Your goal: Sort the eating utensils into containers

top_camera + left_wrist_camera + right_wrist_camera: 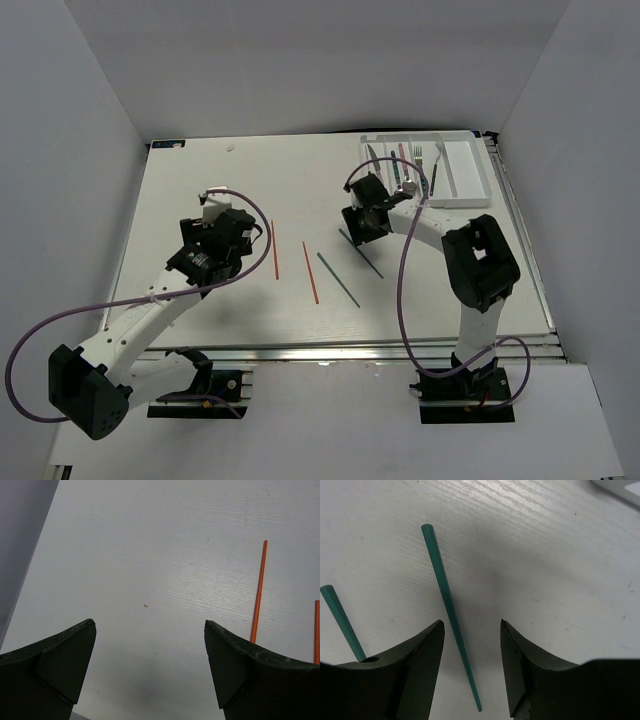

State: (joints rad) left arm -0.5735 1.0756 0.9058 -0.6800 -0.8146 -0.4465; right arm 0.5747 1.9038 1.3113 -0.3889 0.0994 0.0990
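The right gripper [471, 625] is standing open over the table [200, 170], one teal chopstick [447, 605] lying between its jaws and touching neither. The left gripper [149, 625] is hanging open, empty, beside two red chopsticks [274, 250]. Farther, the white tray [478, 172] is holding several utensils [418, 158]

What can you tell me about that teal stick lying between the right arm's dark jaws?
It is a teal chopstick, slim, smooth and plastic-looking, with a faceted thick end that tapers to a fine tip. It lies flat on the white table, running diagonally between the open jaws of the right gripper, with its thin tip nearest the camera. Neither jaw appears to touch it. A second teal chopstick lies apart to one side.
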